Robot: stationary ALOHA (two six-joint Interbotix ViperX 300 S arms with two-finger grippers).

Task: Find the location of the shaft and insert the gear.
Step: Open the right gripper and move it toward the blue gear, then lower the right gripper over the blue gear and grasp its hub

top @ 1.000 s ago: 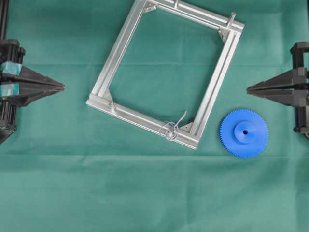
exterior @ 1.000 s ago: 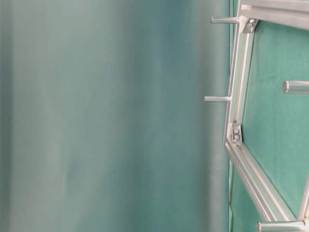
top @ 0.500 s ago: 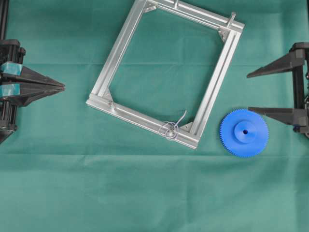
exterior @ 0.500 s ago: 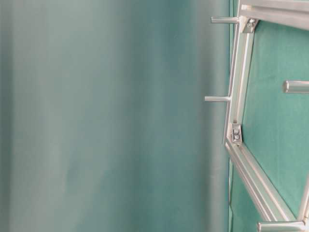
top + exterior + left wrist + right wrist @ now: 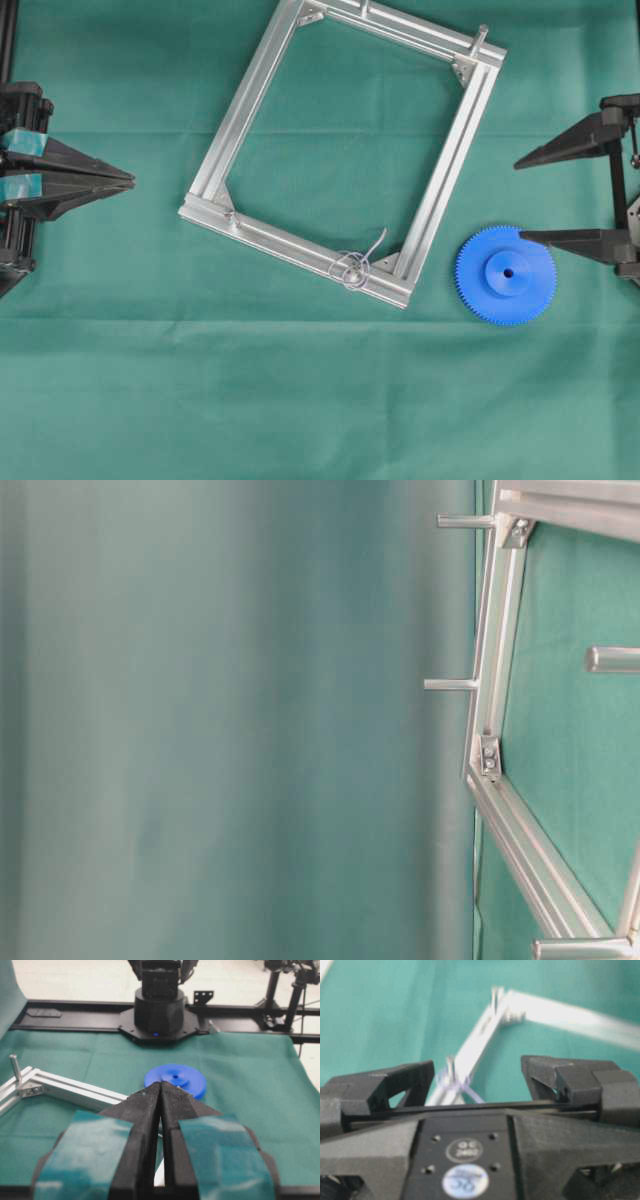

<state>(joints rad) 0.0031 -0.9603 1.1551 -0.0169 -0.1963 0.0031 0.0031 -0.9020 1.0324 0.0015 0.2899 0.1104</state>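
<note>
Overhead view gives us the aluminium frame (image 5: 343, 147) as our landmark, lying tilted on the green-covered table (image 5: 300, 400). We see the shaft (image 5: 352, 268) standing on the frame's lower rail, near its lower right corner, with a thin wire loop curled round its base. We find the gear (image 5: 506, 274) flat on the cloth just right of that same corner, apart from the frame, hub up. Right of the frame, the right gripper (image 5: 518, 200) has its fingers spread wide, the lower fingertip reaching over the gear's upper right rim; we cannot tell whether it touches. Well to the left of the frame, the left gripper (image 5: 130, 181) has its fingers pressed together, holding nothing.
</note>
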